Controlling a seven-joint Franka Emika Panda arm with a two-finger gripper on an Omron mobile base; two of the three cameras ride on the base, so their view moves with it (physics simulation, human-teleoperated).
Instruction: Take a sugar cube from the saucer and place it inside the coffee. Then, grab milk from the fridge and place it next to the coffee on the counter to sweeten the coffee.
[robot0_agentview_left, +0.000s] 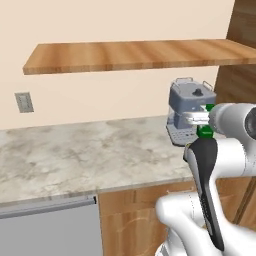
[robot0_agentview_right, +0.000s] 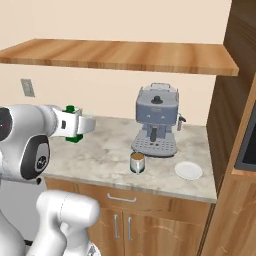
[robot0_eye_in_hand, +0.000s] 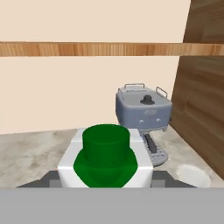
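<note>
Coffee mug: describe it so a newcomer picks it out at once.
Find the grey-blue espresso machine on the counter beside the tall wooden cabinet. The mug stands just in front of its drip tray, near the counter's edge. Left of the flat white saucer, it holds brown liquid.

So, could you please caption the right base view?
Hand holds the milk above the counter, left of the coffee and saucer.

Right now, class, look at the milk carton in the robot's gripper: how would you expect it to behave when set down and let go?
The milk is taller than wide in the right base view, so it may tip if released tilted. Its flat sides suit the gripper, so slipping seems unlikely. It probably won't roll on the flat counter.
</note>
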